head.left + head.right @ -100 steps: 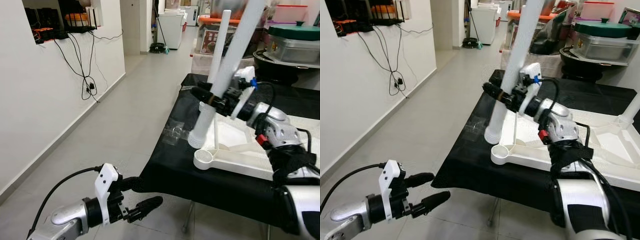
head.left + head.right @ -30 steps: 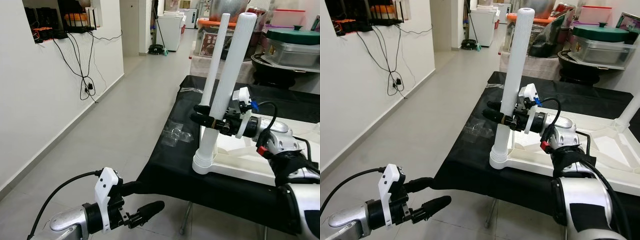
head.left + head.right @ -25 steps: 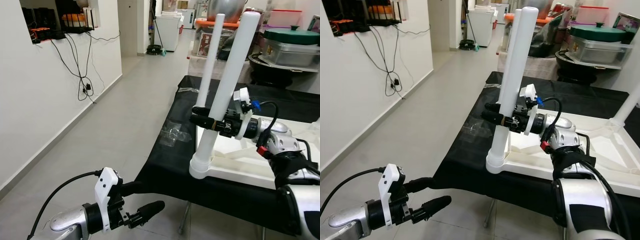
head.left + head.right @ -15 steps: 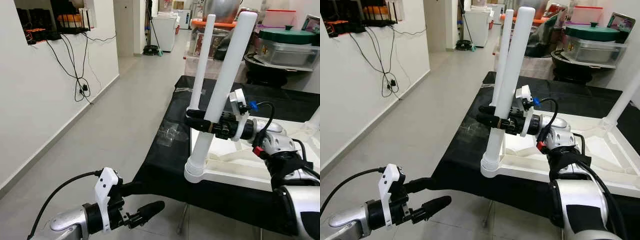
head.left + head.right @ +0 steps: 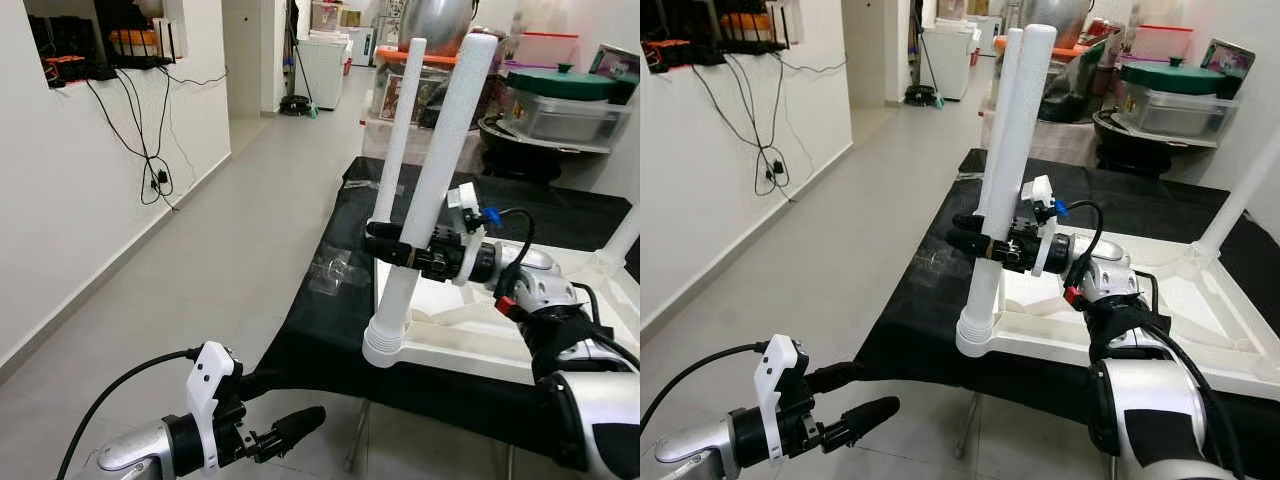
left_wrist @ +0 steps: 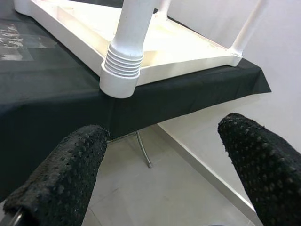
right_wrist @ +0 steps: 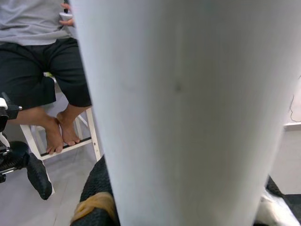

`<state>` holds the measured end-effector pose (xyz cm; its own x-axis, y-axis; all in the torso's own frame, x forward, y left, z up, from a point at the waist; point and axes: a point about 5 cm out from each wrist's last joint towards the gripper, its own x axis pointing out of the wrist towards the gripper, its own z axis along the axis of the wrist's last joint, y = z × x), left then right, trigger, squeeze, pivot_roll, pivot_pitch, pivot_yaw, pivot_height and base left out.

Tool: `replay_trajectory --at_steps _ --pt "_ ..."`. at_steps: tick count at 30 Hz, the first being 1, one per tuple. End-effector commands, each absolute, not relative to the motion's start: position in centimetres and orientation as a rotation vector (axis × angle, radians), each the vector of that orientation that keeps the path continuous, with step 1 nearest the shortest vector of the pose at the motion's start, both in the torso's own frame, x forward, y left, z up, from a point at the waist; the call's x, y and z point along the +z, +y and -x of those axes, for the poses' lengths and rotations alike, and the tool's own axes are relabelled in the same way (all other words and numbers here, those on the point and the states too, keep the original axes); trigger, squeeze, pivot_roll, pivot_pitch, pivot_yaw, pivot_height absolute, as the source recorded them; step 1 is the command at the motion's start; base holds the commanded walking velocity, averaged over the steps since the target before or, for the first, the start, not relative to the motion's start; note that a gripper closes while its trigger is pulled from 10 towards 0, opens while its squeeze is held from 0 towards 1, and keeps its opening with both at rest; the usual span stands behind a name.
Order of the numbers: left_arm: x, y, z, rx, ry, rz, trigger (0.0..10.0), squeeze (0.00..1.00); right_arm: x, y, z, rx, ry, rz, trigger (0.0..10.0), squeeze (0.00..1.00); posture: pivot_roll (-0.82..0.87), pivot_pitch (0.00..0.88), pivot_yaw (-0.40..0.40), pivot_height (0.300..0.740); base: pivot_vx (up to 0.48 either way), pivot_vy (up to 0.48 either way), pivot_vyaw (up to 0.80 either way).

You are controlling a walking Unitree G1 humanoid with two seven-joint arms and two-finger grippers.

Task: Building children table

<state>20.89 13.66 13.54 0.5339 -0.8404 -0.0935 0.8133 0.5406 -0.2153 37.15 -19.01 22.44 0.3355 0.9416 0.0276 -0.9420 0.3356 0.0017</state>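
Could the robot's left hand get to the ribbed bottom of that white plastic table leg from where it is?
Probably yes. The left hand hangs open, above and in front of the black-draped table edge, with only open air between it and the ribbed base. The right hand grips the white plastic table leg higher up.

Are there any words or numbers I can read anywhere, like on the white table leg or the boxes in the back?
No text can be read in these pictures.
Tall white plastic table leg, held by the right tool: plain, no writing.
Red printed box on the far shelf: print too small and blurred to read.
Green-lidded grey container: no label visible.
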Motion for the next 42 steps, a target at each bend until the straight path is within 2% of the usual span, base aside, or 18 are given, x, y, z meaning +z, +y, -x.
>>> replay_trajectory --at_steps 1,14,18,20,25,30,42 --pt "13.8 13.5 -20.7 -0.993 0.188 0.151 10.0 1.0 19.9 -18.2 -36.8 1.256 0.084 -0.07 0.0 0.0 0.13 0.0 -0.1 0.74 0.0 0.0 0.0" --pt "13.6 13.4 -20.8 -0.996 0.191 0.155 10.0 1.0 19.3 -18.3 -37.0 1.175 0.083 -0.072 0.0 0.0 0.11 0.0 -0.092 0.74 0.0 0.0 0.0" --pt "13.5 13.3 -20.9 -0.999 0.192 0.157 10.0 1.0 18.5 -18.7 -37.2 1.059 0.099 -0.059 0.0 0.0 0.11 0.0 -0.088 0.74 0.0 0.0 0.0" --pt "13.5 13.3 -20.9 -0.997 0.19 0.158 10.0 1.0 17.4 -19.2 -37.2 0.937 0.111 -0.057 0.0 0.0 0.11 0.0 -0.088 0.74 0.0 0.0 0.0" --pt "13.4 13.4 -20.9 -0.994 0.192 0.158 10.0 1.0 16.8 -19.5 -37.2 0.841 0.132 -0.045 0.0 0.0 0.1 0.0 -0.085 0.74 0.0 0.0 0.0" --pt "13.4 13.3 -21.0 -0.994 0.189 0.16 10.0 1.0 16.2 -19.8 -37.5 0.575 0.136 0.006 0.0 0.0 0.09 0.0 -0.085 0.74 0.0 0.0 0.0" --pt "13.3 13.2 -21.2 -0.988 0.184 0.167 10.0 1.0 14.3 -18.3 -36.5 0.361 0.199 0.063 0.0 0.0 0.09 0.0 -0.092 0.74 0.0 0.0 0.0"
